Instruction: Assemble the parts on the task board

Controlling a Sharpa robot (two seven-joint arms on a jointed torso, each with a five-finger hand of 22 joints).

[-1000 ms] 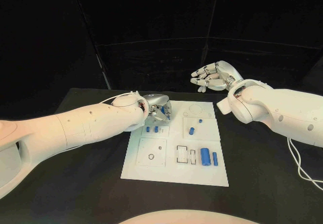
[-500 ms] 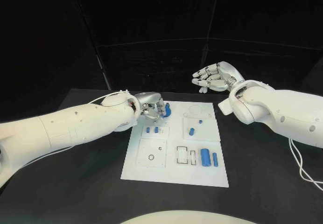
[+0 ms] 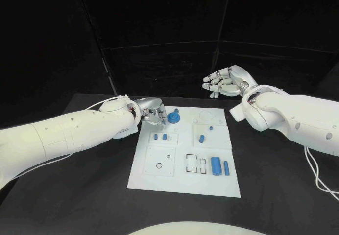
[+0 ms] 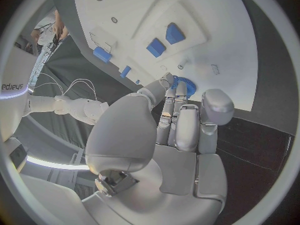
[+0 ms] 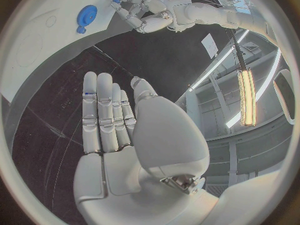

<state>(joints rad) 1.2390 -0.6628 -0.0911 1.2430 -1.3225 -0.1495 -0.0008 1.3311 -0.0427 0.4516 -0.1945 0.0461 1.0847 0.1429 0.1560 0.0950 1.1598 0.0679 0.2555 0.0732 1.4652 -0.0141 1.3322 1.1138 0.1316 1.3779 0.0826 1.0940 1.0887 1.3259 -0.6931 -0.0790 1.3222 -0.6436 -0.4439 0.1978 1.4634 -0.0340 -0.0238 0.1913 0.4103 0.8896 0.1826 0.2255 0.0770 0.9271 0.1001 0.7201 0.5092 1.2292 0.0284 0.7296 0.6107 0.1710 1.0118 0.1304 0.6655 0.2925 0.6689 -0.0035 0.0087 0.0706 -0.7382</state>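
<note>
Left hand: I see my left hand at the far left corner of the task board, low over the board. Its fingers lie close together, and their tips are just left of the blue gear, clear of it.
Right hand: my right hand is raised above the far edge of the bench, well apart from the board. It is released, with the fingers partly curled, side by side, and nothing in them.
Blue gear: it sits on the far left part of the board, just beside the left hand; the right wrist view shows it as a toothed disc.
Two small blue blocks: side by side on the left of the board, nearer to me than the gear.
Short blue piece: on the raised pad at the right of the board, with a smaller blue peg beyond it.
Blue cylinder: lying on the near right part of the board, with a thinner blue rod just beside it.
Task board: flat on the black bench, in the middle, between the two arms.
</note>
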